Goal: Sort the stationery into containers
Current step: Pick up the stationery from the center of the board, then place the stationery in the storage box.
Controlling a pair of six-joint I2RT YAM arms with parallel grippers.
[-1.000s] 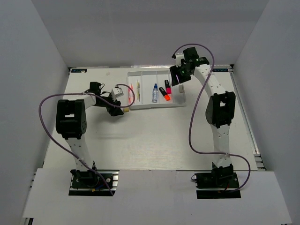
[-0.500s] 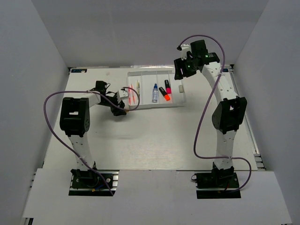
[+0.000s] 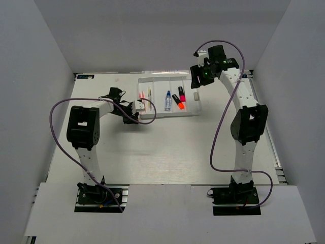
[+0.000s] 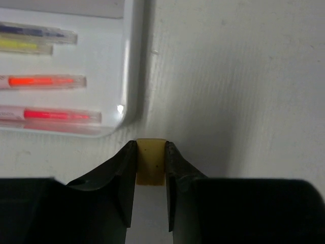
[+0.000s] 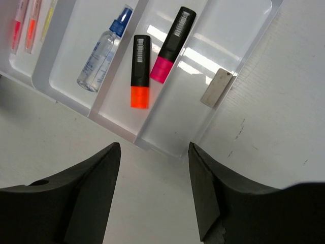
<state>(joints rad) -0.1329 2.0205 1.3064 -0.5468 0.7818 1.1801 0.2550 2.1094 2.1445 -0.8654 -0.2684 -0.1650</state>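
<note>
top external: white tray (image 3: 191,109) sat at the far middle of the table (image 3: 167,147), with one arm at each end of it.
tray, left compartment: thin pens lay lengthwise here, pink pen (image 4: 48,115), orange pen (image 4: 43,81) and yellow pen (image 4: 25,46); one more sat at the frame edge, colour unclear.
tray, next compartment: blue-capped bottle (image 5: 101,51) lay flat.
tray, highlighters: orange highlighter (image 5: 140,71) and pink highlighter (image 5: 172,44) lay side by side. Probably one compartment, ridge hard to read.
tray, right end: one sorted eraser (image 5: 217,87) lay in the rightmost compartment.
left gripper (image 4: 151,150): jaws were pinched on a beige eraser (image 4: 151,168), both pads touching its sides.
held eraser position: on the table side, just beside the tray's rounded corner and outside the rim. Could not tell whether it was lifted or resting.
right gripper (image 5: 152,147): jaws were wide apart and empty, above the tray's right end.
done: nearly everything visible was in the tray.
left: by my read only the held eraser, which likely belonged with the other at the right end. No other loose stationery showed on the table.
</note>
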